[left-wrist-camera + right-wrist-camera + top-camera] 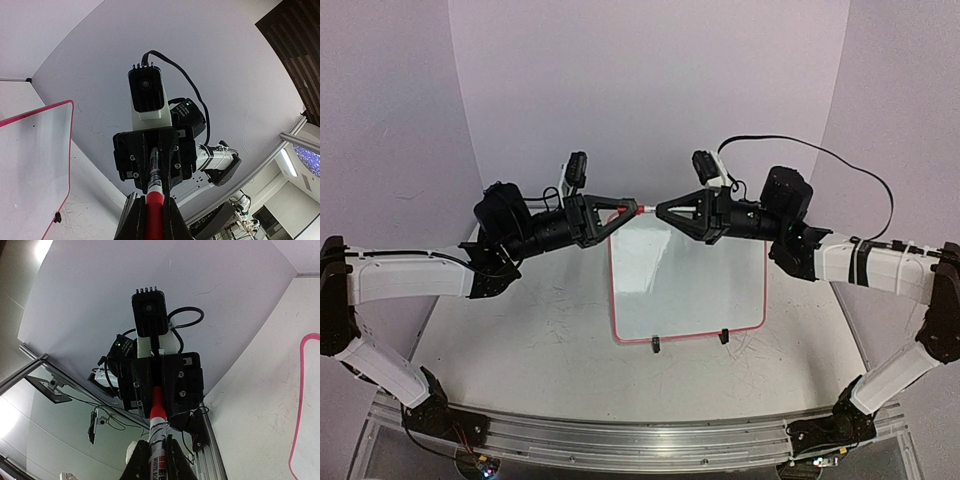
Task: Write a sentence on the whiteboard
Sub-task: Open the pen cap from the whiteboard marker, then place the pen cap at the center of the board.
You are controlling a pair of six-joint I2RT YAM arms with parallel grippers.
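Note:
The whiteboard [692, 292], glossy white with a pink-red rim and black feet, stands on the table between the arms. No sentence shows on its face. Above its top edge a marker [640, 210] hangs level between both grippers, which face each other tip to tip. My left gripper [619, 210] is shut on the marker's red cap [154, 212]. My right gripper [663, 211] is shut on its white printed barrel [159, 460]. The left wrist view has the board's corner [30, 165] at the left. In the right wrist view only the board's rim [299, 415] shows at the right edge.
The white tabletop [520, 350] has scuff marks and purple-white walls curving behind it. An aluminium rail [640, 440] with both arm bases runs along the near edge. A black cable [840, 165] loops over the right arm.

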